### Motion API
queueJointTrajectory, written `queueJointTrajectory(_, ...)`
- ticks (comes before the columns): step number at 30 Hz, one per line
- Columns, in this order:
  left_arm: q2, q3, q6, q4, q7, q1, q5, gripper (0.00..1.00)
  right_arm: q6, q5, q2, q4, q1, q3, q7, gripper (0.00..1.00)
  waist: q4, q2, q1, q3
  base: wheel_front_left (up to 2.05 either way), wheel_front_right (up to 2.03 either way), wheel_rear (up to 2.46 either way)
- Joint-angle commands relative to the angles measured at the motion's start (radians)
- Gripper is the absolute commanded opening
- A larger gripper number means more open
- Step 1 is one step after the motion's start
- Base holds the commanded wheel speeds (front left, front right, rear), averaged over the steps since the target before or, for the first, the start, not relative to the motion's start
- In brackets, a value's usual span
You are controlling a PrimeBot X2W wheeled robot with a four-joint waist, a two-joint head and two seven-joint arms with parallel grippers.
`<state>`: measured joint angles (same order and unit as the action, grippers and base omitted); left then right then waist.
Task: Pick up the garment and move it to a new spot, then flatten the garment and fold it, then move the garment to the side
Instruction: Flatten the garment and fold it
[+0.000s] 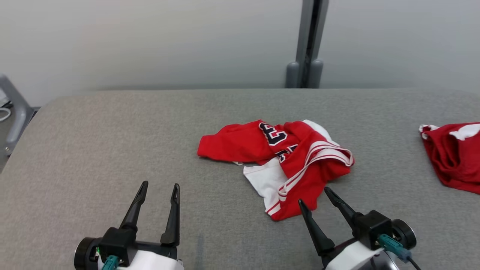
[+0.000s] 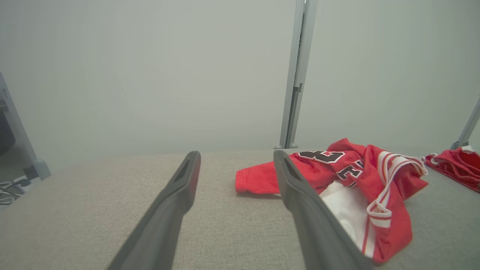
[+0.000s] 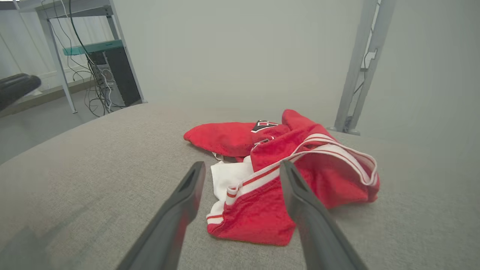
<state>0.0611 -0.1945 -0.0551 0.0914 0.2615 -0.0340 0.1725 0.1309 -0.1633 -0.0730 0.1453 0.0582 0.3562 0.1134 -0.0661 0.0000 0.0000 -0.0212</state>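
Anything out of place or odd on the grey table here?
The red-and-white sports jersey lies crumpled in a heap on the grey fabric-covered table, its black number half buried in folds. A second red garment sits bunched at the head view's right edge, partly cut off.

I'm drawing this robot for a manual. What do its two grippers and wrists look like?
The left gripper and right gripper match: two long, tapering black fingers on a black block, a white wrist shell, and a teal plug, with a dark cable on the right.
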Motion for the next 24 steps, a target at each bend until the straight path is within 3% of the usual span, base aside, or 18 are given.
queueJointTrajectory(1,0.005,0.001,0.003,0.003,0.004,0.015,-0.006,1.0,0.0,0.015,-0.003,0.011,0.014,-0.004,0.001,1.0,-0.028,0.0,0.0,-0.027,0.0,0.0,0.0)
queueJointTrajectory(11,-0.006,-0.026,0.02,0.031,0.004,0.072,-0.012,1.0,0.0,0.072,0.019,0.272,0.134,-0.053,0.023,1.0,-0.134,0.0,0.0,-0.083,0.0,0.0,0.0)
queueJointTrajectory(17,-0.008,-0.034,0.021,0.036,0.004,0.086,-0.005,1.0,0.0,0.026,0.019,0.382,0.18,-0.059,0.038,1.0,-0.173,0.0,0.0,-0.097,0.0,0.0,0.0)
queueJointTrajectory(18,-0.009,-0.035,0.02,0.037,0.004,0.087,-0.005,1.0,0.0,0.019,0.019,0.393,0.185,-0.059,0.041,0.71,-0.176,0.0,0.0,-0.097,0.0,0.0,0.0)
queueJointTrajectory(19,-0.009,-0.036,0.019,0.036,0.004,0.087,-0.003,1.0,0.0,0.016,0.019,0.406,0.192,-0.059,0.046,0.23,-0.179,0.0,0.0,-0.098,0.0,0.0,0.0)
queueJointTrajectory(20,-0.009,-0.038,0.017,0.036,0.004,0.086,0.0,1.0,0.0,0.014,0.019,0.415,0.197,-0.06,0.05,0.0,-0.181,0.0,0.0,-0.098,0.0,0.0,0.0)
queueJointTrajectory(24,-0.009,-0.044,0.008,0.035,0.004,0.086,0.008,1.0,0.0,-0.015,0.019,0.439,0.213,-0.063,0.071,0.0,-0.183,0.0,0.0,-0.094,0.0,0.0,0.0)
